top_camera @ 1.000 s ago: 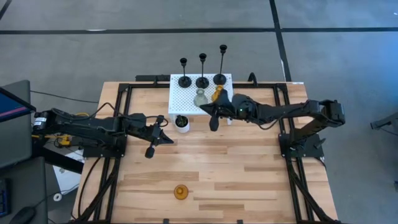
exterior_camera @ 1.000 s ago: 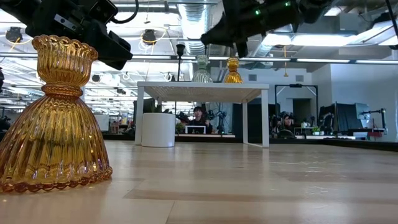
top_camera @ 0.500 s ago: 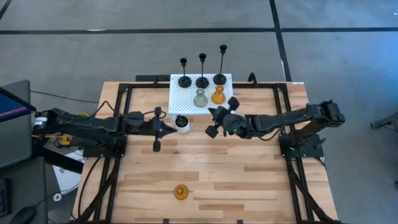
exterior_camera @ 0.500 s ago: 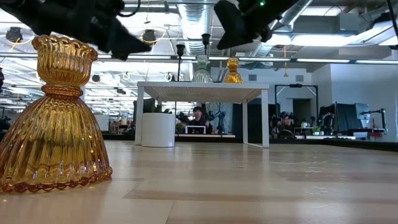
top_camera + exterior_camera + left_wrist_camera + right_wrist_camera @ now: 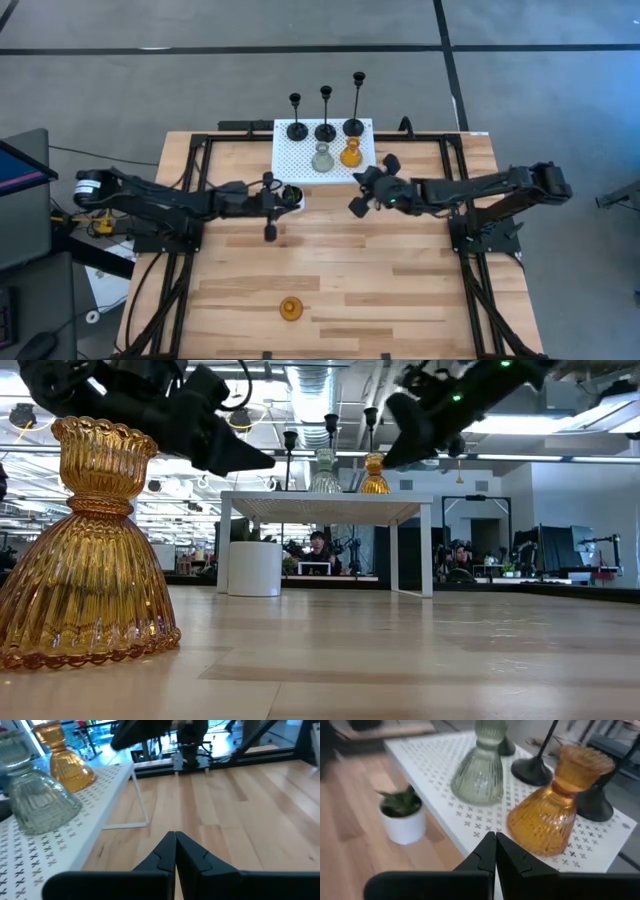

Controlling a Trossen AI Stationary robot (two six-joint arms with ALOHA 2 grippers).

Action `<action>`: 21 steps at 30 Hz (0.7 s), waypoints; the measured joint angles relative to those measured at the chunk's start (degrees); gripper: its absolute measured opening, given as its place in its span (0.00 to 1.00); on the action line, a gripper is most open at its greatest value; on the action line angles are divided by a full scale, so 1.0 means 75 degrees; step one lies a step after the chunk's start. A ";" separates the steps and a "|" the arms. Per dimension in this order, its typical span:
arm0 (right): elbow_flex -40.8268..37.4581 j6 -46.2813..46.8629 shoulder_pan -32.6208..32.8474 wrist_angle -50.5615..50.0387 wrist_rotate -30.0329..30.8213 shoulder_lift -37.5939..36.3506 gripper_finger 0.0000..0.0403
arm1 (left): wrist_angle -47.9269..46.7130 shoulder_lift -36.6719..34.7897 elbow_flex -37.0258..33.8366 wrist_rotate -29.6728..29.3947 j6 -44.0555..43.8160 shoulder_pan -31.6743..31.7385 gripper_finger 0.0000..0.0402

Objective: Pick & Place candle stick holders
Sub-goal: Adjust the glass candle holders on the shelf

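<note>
One amber holder [image 5: 291, 309] lies well apart from left end effector [image 5: 270, 206], near table's front edge

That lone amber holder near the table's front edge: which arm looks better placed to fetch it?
Probably the left. The amber holder sits left of centre; the left gripper, shut and empty, is nearer than the right gripper by the white shelf.

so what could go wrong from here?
1. The left gripper, fingers shut, hovers well above the plant pot's height; a careless move down could hit it.
2. The right gripper, also shut, hangs close to the white stand, near the amber holder and clear holder; a loose move could knock them.
3. The last amber holder stands alone at the table's near edge, far from both arms: a long reach.
</note>
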 joint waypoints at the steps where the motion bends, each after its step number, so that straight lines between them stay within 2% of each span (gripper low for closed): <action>1: -0.0250 -0.0098 -0.0033 0.0289 -0.0165 -0.0253 0.00 | 0.0040 0.0042 0.0000 0.0000 0.0000 0.0046 0.02; 7: -0.2162 -0.0478 -0.0362 0.2757 -0.1437 -0.1493 0.00 | 0.0116 0.0061 0.0000 0.0000 0.0000 0.0103 0.02; 11: -0.3321 -0.0366 -0.0595 0.4600 -0.1468 -0.1657 0.00 | 0.0357 0.0058 0.0000 0.0000 0.0000 0.0106 0.02; 14: -0.3791 -0.0298 -0.0714 0.5529 -0.1487 -0.1558 0.00 | 0.0552 0.0061 0.0000 0.0003 0.0000 0.0140 0.02; 18: -0.3947 -0.0631 -0.0828 0.5720 -0.1509 -0.1490 0.00 | 0.0795 0.0064 0.0000 0.0008 0.0000 0.0207 0.02; 21: -0.3940 -0.1058 -0.1037 0.5650 -0.2017 -0.1502 0.00 | 0.1046 0.0070 0.0000 -0.0003 0.0000 0.0341 0.02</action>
